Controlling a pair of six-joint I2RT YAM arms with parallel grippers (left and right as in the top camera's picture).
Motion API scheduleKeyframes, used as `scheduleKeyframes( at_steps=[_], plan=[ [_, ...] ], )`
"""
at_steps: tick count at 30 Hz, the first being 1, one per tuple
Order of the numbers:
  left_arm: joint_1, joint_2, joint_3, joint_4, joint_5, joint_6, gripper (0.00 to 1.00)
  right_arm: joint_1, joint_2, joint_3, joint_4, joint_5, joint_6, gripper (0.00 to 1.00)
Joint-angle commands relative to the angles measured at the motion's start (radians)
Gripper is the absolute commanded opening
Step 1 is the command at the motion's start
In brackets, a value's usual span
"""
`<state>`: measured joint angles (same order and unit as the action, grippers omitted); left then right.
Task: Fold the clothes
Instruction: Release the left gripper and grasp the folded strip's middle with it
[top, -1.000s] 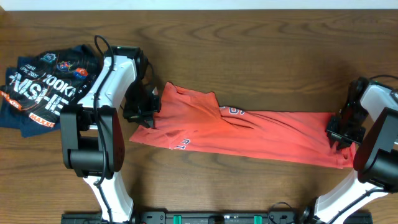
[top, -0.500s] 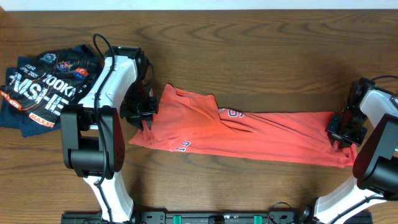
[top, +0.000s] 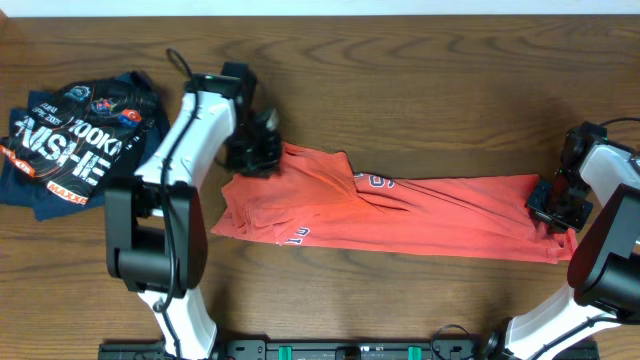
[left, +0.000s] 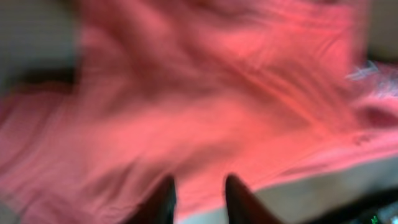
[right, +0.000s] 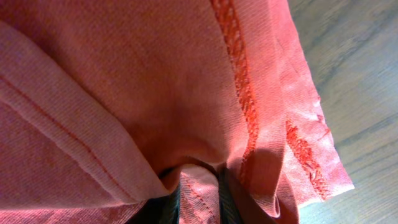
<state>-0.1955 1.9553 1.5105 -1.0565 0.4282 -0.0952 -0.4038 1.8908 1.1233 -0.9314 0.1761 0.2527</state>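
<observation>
Coral-red cotton, the T-shirt (top: 400, 215) lies as a long, rumpled band across the wooden table (top: 420, 80), reaching from one gripper to the other. Bits of its white print (top: 372, 180) show near the middle fold and at the lower left edge, too crumpled to read. The right gripper (top: 557, 205) sits on the shirt's right end, and its wrist view shows a fold of hem clenched between its fingers (right: 168, 202). The left gripper (top: 262, 152) is at the upper left corner; its blurred fingers (left: 163, 199) stand apart with nothing between them. A second ago it was closed, above the left edge. Well to the left lies a dark navy garment (top: 75, 145) lettered "OOK" and "NISHE".
</observation>
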Motion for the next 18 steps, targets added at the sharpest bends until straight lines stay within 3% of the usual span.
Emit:
scheduleKeyframes(
  at_steps=[1, 7, 11, 18],
  plan=[
    [-0.072, -0.03, 0.0, 0.075, 0.077, 0.006, 0.37, -0.007, 0.045, -0.018, 0.051, -0.066, 0.023, 0.23],
    [-0.193, 0.028, 0.0, 0.26, 0.072, -0.116, 0.41, -0.007, 0.045, -0.018, 0.049, -0.079, 0.023, 0.26],
    [-0.24, 0.078, 0.0, 0.354, -0.041, -0.233, 0.43, -0.007, 0.045, -0.018, 0.049, -0.079, 0.023, 0.27],
    [-0.26, 0.151, 0.0, 0.427, -0.069, -0.301, 0.48, -0.007, 0.045, -0.018, 0.049, -0.08, 0.023, 0.28]
  ],
)
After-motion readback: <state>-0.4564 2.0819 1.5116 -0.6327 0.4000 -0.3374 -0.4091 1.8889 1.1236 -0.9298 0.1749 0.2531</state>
